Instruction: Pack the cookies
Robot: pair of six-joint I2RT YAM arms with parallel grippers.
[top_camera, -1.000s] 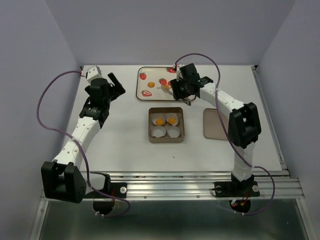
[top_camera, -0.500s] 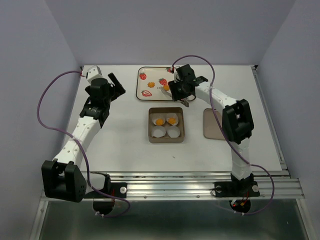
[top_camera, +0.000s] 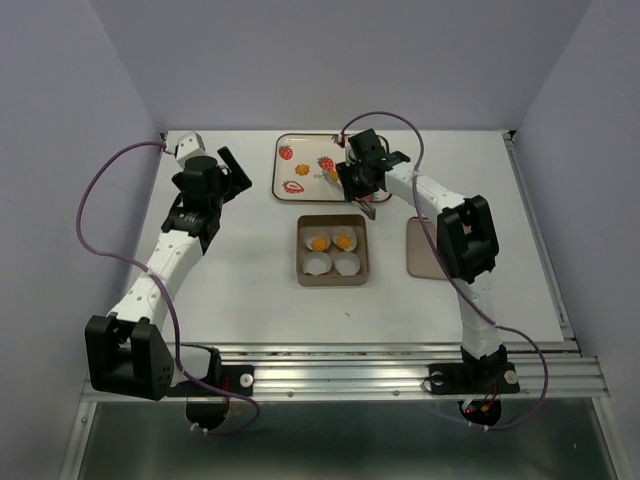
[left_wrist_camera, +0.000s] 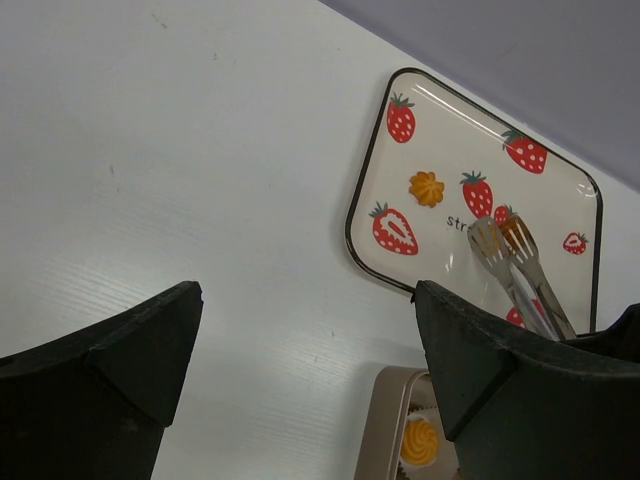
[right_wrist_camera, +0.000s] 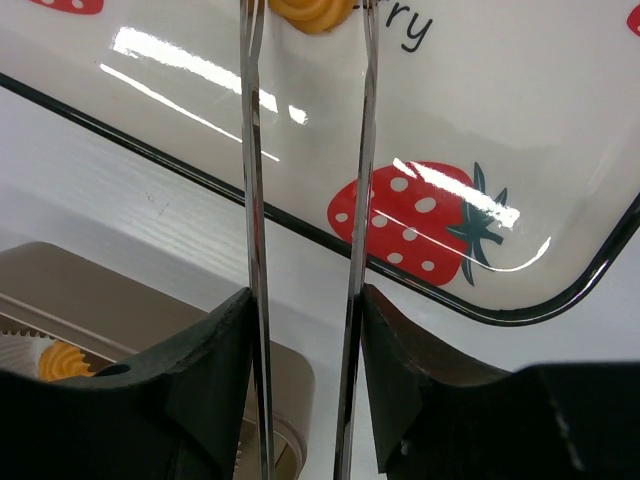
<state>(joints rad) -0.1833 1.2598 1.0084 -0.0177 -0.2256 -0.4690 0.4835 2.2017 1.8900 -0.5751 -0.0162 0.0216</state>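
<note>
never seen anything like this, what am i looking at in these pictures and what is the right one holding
These are two robot arms bolted to a white table. The wide picture looks down from above and behind them; the other two come from a camera on each wrist, so the dark shapes at the bottom are that arm's own fingers. On the table lie a strawberry-printed tray, a brown box with four paper cups, two holding cookies, and a flat brown panel. The right gripper is closed on metal tongs, whose tips stand either side of a cookie on the tray; a second cookie lies loose there. The left gripper is open and empty.
</note>
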